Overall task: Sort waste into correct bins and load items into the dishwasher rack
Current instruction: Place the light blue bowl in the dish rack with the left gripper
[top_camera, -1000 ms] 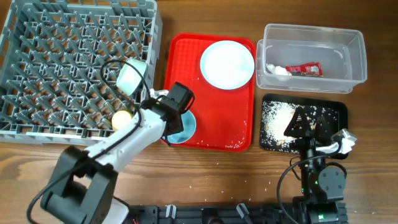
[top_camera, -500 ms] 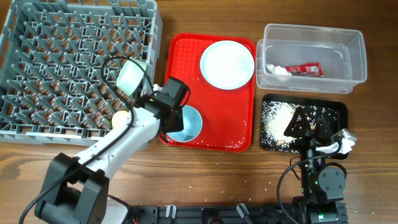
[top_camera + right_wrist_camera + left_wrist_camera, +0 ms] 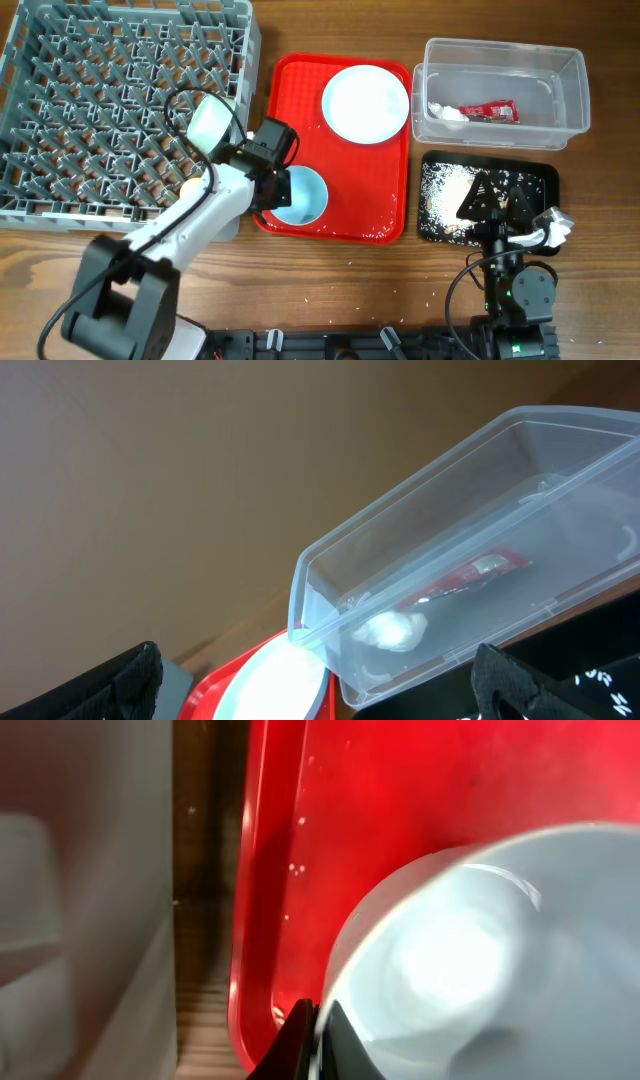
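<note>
My left gripper point(image 3: 270, 188) is shut on the left rim of a pale-blue bowl point(image 3: 303, 196) at the red tray's front-left corner. In the left wrist view its fingers point(image 3: 315, 1032) pinch the bowl's rim point(image 3: 470, 950). A second bowl point(image 3: 210, 121) and a yellow cup point(image 3: 190, 187) are in the grey rack point(image 3: 90, 100). The plate point(image 3: 365, 103) lies on the red tray. The clear tub point(image 3: 570, 95) holds the red wrapper point(image 3: 489, 110) and white scrap point(image 3: 445, 112). Crumbs point(image 3: 445, 190) lie in the black tray point(image 3: 540, 175). My right gripper point(image 3: 497, 192) is open over it. Spoon and fork are out of view.
The flat red tray point(image 3: 345, 185) lies between the rack and the bins, with a few crumbs on its front edge. Crumbs are scattered on the wooden table in front of it. The right wrist view shows the tub point(image 3: 450, 550) and the plate's edge point(image 3: 275, 680).
My left wrist has barely moved while its gripper closed on the bowl's rim. The bowl has shifted slightly right and shows more. The right arm has not moved.
</note>
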